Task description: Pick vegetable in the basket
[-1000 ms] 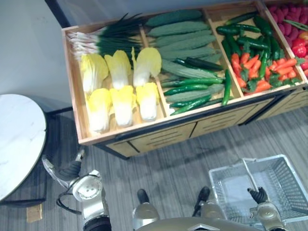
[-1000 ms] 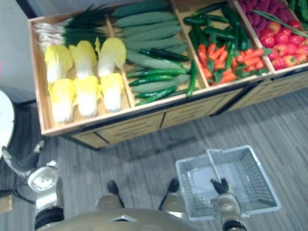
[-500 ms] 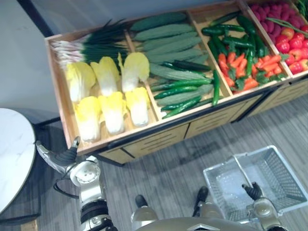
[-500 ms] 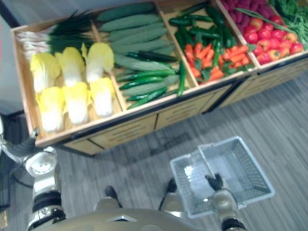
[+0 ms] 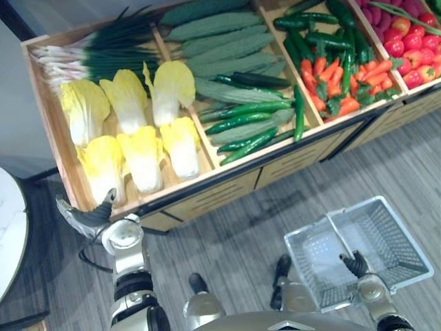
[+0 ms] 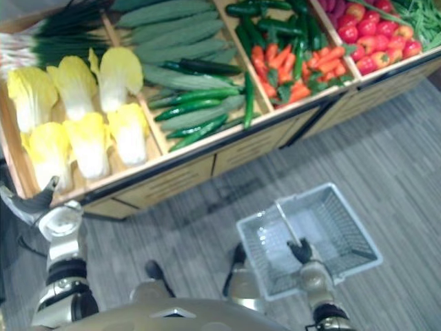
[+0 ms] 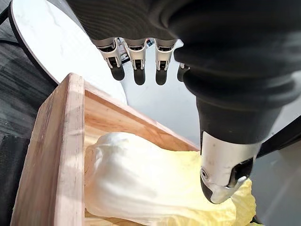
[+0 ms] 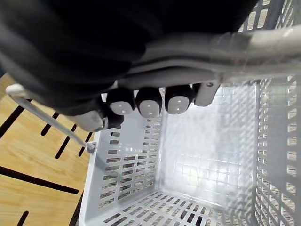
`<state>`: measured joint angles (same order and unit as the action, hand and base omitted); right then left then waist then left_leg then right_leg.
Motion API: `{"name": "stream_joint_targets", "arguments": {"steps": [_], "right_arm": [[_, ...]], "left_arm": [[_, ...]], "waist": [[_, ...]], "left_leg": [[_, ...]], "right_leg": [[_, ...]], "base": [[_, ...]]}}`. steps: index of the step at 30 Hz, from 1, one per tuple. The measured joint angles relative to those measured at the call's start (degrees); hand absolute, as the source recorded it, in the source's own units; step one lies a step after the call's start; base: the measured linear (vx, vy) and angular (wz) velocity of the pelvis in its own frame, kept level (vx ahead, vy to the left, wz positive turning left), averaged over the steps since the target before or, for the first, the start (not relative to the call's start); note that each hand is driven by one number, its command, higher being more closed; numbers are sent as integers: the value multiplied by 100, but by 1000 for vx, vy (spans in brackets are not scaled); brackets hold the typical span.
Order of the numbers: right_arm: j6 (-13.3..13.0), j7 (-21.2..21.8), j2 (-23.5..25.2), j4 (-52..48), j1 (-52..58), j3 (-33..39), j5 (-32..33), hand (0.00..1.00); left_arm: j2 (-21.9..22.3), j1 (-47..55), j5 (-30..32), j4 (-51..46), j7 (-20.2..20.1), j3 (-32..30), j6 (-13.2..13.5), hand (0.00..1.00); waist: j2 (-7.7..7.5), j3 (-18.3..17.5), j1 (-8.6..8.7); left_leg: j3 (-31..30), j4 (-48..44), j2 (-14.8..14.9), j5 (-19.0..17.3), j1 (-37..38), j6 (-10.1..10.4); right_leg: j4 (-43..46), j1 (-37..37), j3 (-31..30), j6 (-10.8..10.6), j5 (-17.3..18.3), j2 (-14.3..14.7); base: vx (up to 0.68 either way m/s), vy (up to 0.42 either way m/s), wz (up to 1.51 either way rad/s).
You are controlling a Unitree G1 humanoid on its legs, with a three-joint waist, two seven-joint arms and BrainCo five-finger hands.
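Pale yellow napa cabbages (image 5: 103, 162) lie in the left compartment of a wooden produce crate (image 5: 48, 131). My left hand (image 5: 88, 217) is open at the crate's front left corner, just below the nearest cabbage. In the left wrist view its straight fingers (image 7: 137, 52) and thumb (image 7: 225, 174) hang over that cabbage (image 7: 141, 183) without touching it. My right hand (image 5: 356, 264) is shut on the handle (image 8: 263, 49) of an empty grey mesh basket (image 5: 393, 234), which hangs low over the floor at the right.
Green onions (image 5: 96, 55) lie behind the cabbages; cucumbers (image 5: 227, 48), carrots with green peppers (image 5: 337, 76) and tomatoes (image 5: 406, 48) fill the crate's other compartments. A white round table (image 5: 7, 227) stands at the left. Grey plank floor (image 5: 234, 241) lies between the stand and me.
The camera has shifted, so the whole scene sits further left. My left hand has risen to the crate's front left corner. The right hand still holds the basket handle.
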<state>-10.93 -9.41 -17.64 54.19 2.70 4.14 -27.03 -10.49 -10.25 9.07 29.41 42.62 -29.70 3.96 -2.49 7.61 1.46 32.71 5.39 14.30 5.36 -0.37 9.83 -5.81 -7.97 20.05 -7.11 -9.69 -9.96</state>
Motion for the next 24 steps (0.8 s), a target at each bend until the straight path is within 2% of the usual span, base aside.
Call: {"name": "stream_joint_targets", "arguments": {"steps": [2, 9, 19, 24], "right_arm": [[-18, 0, 0, 0, -47, -15, -1, 100], [-60, -10, 0, 1, -189, -66, 0, 100], [-131, -34, -7, 11, -321, -238, 0, 100], [-143, -38, -7, 15, -356, -237, 4, 100]], "left_arm": [[-109, -111, 0, 108, 5, -1, -80, 0], [-331, -439, 0, 295, 101, 1, -96, 0], [-468, -721, 17, 526, 106, 16, -324, 0], [-589, -850, 19, 540, 106, 18, -343, 0]], "waist": [[-9, 42, 3], [-63, 282, -1], [-145, 418, 0], [-170, 484, -2]], "left_leg": [[1, 0, 0, 1, -48, -1], [6, -1, 0, 0, -69, 0], [115, -1, -5, -2, -149, -1], [129, -1, -5, -6, -177, -2]], "right_leg": [[10, -57, -9, 0, 0, 0], [37, -101, -39, 0, 0, -1], [115, -295, -156, 2, 1, 0], [122, -344, -172, 3, 2, 2]], "base": [[3, -10, -2], [0, 0, 0], [-7, -11, -5], [-1, -4, -1]]}}
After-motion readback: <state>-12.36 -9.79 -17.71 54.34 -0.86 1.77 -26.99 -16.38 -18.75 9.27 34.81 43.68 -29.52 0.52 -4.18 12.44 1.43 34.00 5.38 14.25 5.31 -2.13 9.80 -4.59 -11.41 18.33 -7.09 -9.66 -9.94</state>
